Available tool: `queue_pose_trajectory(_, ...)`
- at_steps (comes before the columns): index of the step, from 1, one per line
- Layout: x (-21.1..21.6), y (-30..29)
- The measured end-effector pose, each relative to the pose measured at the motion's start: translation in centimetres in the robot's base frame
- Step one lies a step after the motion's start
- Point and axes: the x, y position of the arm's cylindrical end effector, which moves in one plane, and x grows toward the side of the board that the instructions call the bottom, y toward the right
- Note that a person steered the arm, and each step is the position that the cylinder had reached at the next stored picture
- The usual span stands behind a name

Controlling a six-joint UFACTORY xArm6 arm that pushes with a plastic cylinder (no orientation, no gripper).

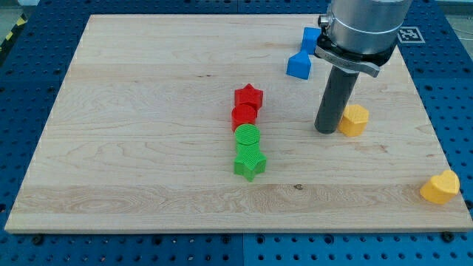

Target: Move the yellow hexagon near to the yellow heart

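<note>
The yellow hexagon [355,119] lies on the wooden board at the view's right, about mid-height. My tip [326,131] rests on the board just left of the hexagon, touching or nearly touching its left side. The yellow heart [441,187] sits at the board's lower right corner, well down and right of the hexagon.
Two blue blocks [299,66] [311,37] lie at the view's top right, partly behind the arm. In the middle, a column runs top to bottom: red star [249,96], red cylinder [244,116], green cylinder [247,137], green star [250,163]. The board's right edge [432,125] is close.
</note>
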Motion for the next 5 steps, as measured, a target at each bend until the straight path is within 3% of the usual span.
queue_pose_trajectory(1, -2.9, 0.0)
queue_pose_trajectory(5, 0.7, 8.3)
